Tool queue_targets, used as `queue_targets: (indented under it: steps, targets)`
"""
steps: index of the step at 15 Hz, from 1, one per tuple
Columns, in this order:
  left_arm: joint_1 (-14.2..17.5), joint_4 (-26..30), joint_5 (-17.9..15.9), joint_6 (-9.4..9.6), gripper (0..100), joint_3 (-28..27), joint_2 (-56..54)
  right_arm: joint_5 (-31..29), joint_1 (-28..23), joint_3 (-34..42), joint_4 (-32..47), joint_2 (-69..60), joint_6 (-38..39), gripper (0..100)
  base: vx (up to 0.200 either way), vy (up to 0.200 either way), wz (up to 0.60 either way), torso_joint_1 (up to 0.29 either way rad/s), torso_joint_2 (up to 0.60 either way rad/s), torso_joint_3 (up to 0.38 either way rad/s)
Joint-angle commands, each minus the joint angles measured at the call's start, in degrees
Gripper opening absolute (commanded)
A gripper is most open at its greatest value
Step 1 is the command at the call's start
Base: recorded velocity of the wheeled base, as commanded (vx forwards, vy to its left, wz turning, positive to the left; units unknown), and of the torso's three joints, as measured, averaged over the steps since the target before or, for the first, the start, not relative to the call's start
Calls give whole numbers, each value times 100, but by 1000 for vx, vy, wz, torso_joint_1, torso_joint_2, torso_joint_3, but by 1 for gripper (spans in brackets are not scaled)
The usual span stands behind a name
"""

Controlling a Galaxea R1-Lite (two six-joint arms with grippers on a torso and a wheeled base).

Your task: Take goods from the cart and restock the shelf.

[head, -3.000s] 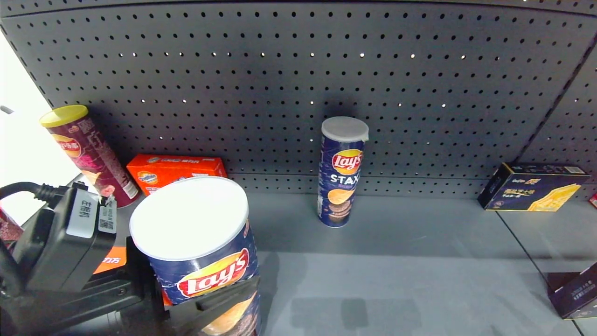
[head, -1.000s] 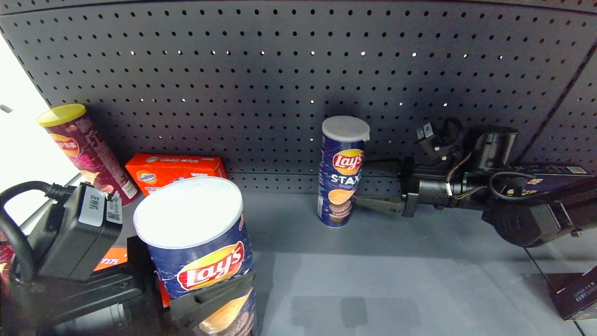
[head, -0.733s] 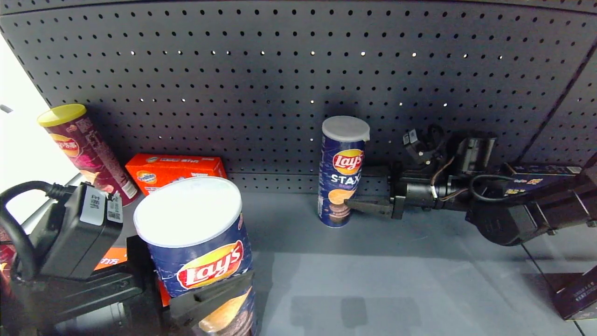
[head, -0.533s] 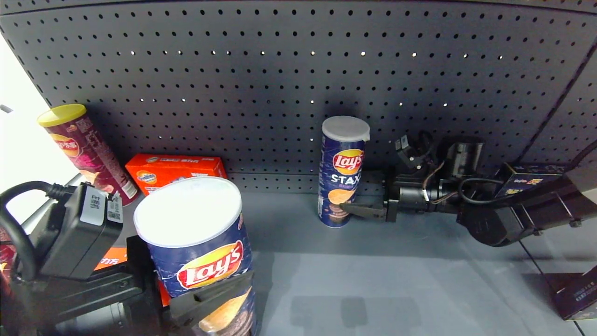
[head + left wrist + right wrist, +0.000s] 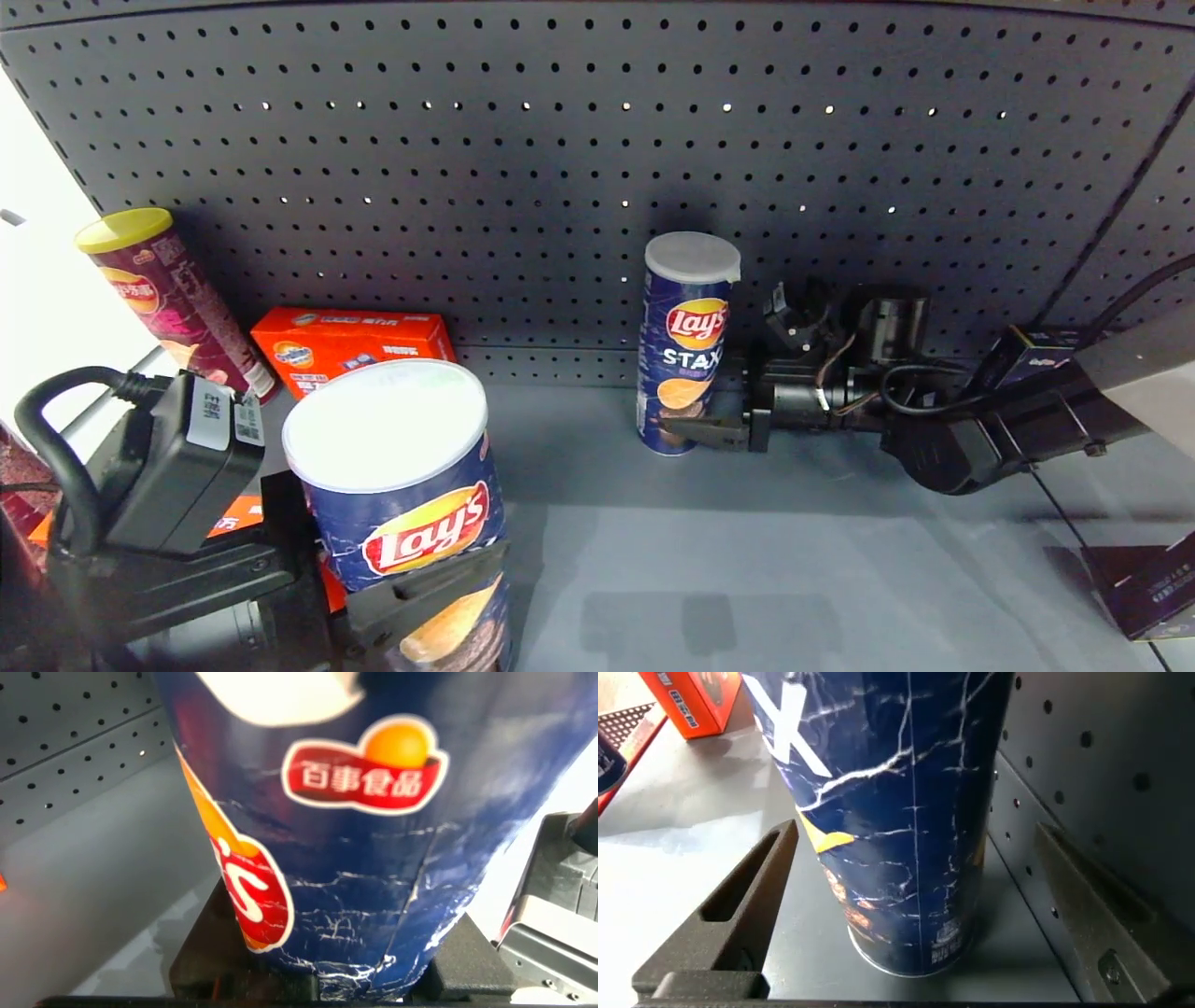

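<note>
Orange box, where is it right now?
In the head view the flat orange cardboard box lies left on the grey shelf, by the dark pegboard, beside the maroon yellow-lidded chip can.

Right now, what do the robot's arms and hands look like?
Both are matte black. The left hand carries a boxy module with white code labels and a thick looping cable. The right hand has flat, slotted fingers; thin looped wires and a cylindrical joint sit behind it.

At grey metal shelf [image 5: 794, 560] back: dark blue cardboard crisp can [image 5: 686, 345], straddled low by right gripper [image 5: 906, 905]. Front left — second dark blue crisp can [image 5: 401, 476] in left gripper [image 5: 373, 579] (orange cardboard box [image 5: 350, 341] behind, maroon yellow-lidded can [image 5: 173, 303] leftmost).
</note>
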Motion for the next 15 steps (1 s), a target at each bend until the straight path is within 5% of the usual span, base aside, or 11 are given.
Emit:
queue_targets:
  steps: [1, 5, 6, 15]
  targets:
    - [49, -2, 2, 2, 0, 2, 10, 2, 45, -36, 6, 68, -4, 100, 0, 0, 0, 0, 0, 0]
    - [67, -2, 2, 2, 0, 20, 10, 90, 115, -221, -55, 164, 5, 100, 0, 0, 0, 0, 0, 0]
    - [67, -2, 2, 2, 0, 20, 10, 90, 115, -221, -55, 164, 5, 0, 0, 0, 0, 0, 0, 0]
    - [67, -20, 2, 19, 0, -16, -7, -596, 458, 1370, -55, -1558, 40, 0, 0, 0, 0, 0, 0, 0]
